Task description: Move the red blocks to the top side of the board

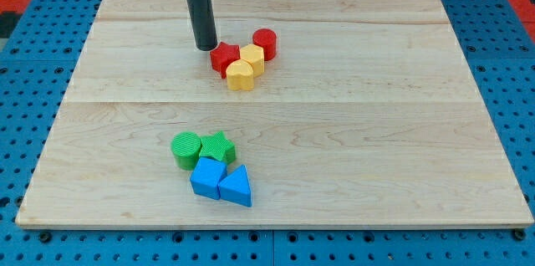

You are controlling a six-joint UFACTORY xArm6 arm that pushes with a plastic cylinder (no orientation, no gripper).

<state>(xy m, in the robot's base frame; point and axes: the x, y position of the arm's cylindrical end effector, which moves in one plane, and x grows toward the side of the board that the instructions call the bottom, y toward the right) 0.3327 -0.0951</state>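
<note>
A red star-shaped block (223,56) and a red cylinder (265,43) lie in the upper middle of the wooden board (351,132). Two yellow blocks sit between and below them: one (252,58) touching both red blocks, one (240,75) just below the red star. My tip (206,48) stands on the board just left of the red star, almost touching it. The rod rises from there to the view's top edge.
Lower on the board a green cylinder (185,149) and a green star-shaped block (217,146) sit side by side. A blue block (207,178) and a blue triangular block (236,186) lie right below them. Blue pegboard surrounds the board.
</note>
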